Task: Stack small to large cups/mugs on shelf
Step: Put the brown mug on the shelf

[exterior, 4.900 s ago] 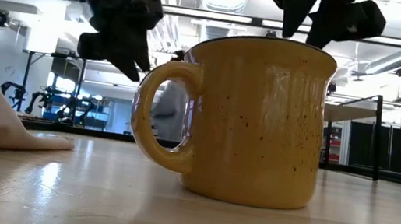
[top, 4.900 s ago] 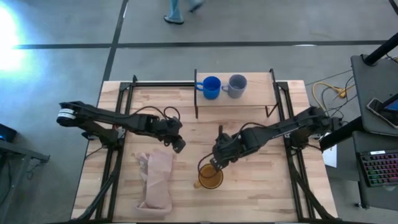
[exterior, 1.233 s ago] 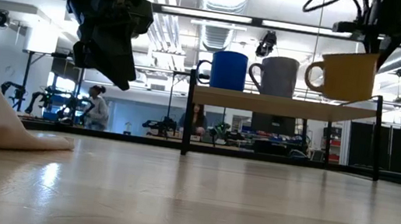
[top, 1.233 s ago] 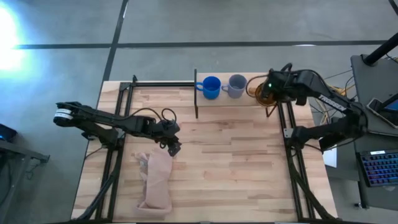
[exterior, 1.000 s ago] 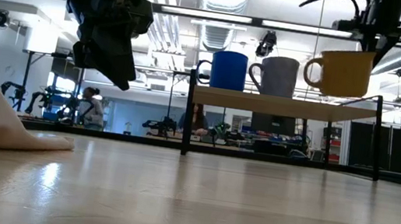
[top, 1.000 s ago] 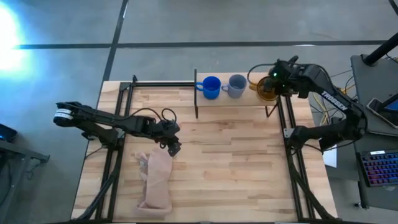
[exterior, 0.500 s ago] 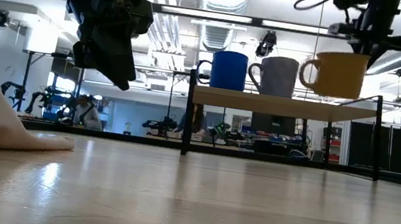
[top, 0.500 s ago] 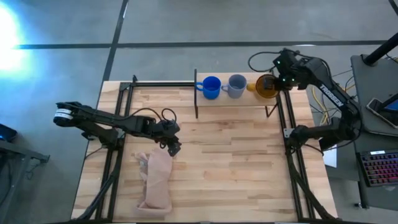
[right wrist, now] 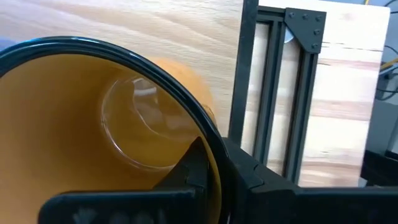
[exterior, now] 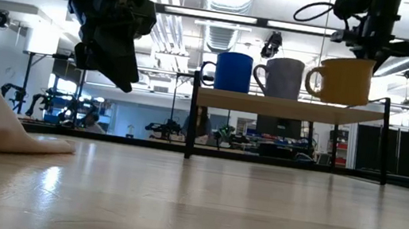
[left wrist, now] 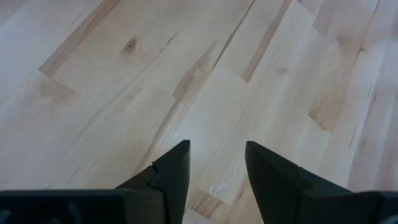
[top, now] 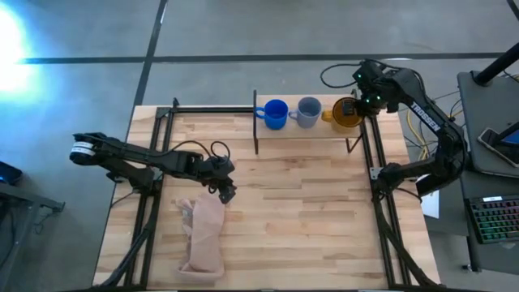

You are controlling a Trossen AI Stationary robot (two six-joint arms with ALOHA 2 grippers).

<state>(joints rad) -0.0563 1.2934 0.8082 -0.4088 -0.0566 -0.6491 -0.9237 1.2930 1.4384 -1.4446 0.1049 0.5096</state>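
Note:
The small blue mug (top: 276,113) and the grey-blue mug (top: 309,111) stand upright side by side on the shelf (top: 308,139), a light board on black posts at the table's far edge. The yellow mug (top: 347,113) is at the shelf's right end, beside the grey one, with my right gripper (top: 362,104) shut on it. In the low view the yellow mug (exterior: 345,81) sits at the board (exterior: 286,107) or a hair above it; I cannot tell which. My left gripper (top: 229,195) hangs open over the table at the left. My right gripper pinches the yellow mug's wall at the rim (right wrist: 208,134), on the side away from the handle (top: 327,114). One finger (right wrist: 189,171) is inside the mug and one (right wrist: 249,171) outside. The fingers come from above, pointing down. The mug stays upright.
A pinkish-beige cloth (top: 203,235) lies crumpled at the near left, just below my left gripper. Black frame rails (top: 369,154) run along the table's sides and past the shelf's right end. Bare wooden tabletop (top: 308,219) fills the middle and near right.
My right gripper has carried the yellow mug up to the shelf's right end and a little closer to the grey mug. The mug has stayed upright, with its handle toward the grey mug.

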